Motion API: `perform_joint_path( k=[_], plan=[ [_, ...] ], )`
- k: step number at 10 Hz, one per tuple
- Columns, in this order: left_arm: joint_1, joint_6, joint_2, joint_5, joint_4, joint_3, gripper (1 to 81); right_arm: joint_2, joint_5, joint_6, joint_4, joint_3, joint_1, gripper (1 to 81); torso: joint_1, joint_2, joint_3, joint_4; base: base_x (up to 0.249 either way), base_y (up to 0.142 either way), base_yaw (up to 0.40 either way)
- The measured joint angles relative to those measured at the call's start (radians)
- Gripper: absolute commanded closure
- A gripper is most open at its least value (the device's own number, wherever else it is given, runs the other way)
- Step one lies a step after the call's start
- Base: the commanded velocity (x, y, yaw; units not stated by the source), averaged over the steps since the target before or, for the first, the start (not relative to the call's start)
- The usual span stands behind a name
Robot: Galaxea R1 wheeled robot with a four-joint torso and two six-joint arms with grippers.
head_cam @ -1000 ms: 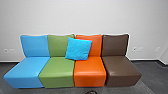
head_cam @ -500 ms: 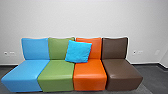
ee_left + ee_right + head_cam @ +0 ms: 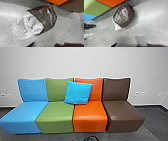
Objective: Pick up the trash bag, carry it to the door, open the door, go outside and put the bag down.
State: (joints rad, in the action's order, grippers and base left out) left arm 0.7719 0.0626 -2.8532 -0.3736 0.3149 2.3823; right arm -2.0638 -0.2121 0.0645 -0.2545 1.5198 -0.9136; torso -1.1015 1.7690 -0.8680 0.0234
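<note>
One trash bag (image 3: pixel 124 14) lies on the grey floor (image 3: pixel 70 31), partly shown at bottom centre of the head frame, before the orange seat (image 3: pixel 90 125). Dark film (image 3: pixel 49 24) wraps one end; pale, crinkled film (image 3: pixel 28 22) spreads from the other. Left gripper (image 3: pixel 49 43) and right gripper (image 3: pixel 132 43): fingers well parted, nothing held. Judged by its creases, the load is probably light, soft and slippery, thin enough to tear; a deep pinch on gathered film near the dark rim (image 3: pixel 38 20) should serve better than the smooth, rounded end.
</note>
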Motion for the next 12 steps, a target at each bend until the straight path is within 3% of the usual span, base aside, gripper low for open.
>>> perform_joint_path(
  k=[4,5,9,12],
  plan=[
    [-0.083,0.003,-0.016,0.005,0.002,0.023,1.0,0.023,0.002,0.0,-0.003,-0.023,0.027,1.0,-0.093,0.147,-0.138,0.0,0.0,0.0,0.0],
    [-0.077,0.004,-0.028,-0.001,0.002,0.023,1.0,0.033,0.001,0.0,-0.002,-0.033,0.028,1.0,-0.111,0.173,-0.153,0.0,0.0,0.0,0.0],
    [-0.087,0.006,-0.075,0.0,0.001,0.03,1.0,0.063,0.003,0.0,-0.006,-0.067,0.041,1.0,-0.195,0.309,-0.168,0.0,0.0,0.0,0.0],
    [-0.084,0.006,-0.114,0.0,0.001,0.092,1.0,0.099,0.001,0.001,-0.007,-0.092,0.041,1.0,-0.263,0.419,-0.176,0.0,0.0,0.0,0.0]
  ],
)
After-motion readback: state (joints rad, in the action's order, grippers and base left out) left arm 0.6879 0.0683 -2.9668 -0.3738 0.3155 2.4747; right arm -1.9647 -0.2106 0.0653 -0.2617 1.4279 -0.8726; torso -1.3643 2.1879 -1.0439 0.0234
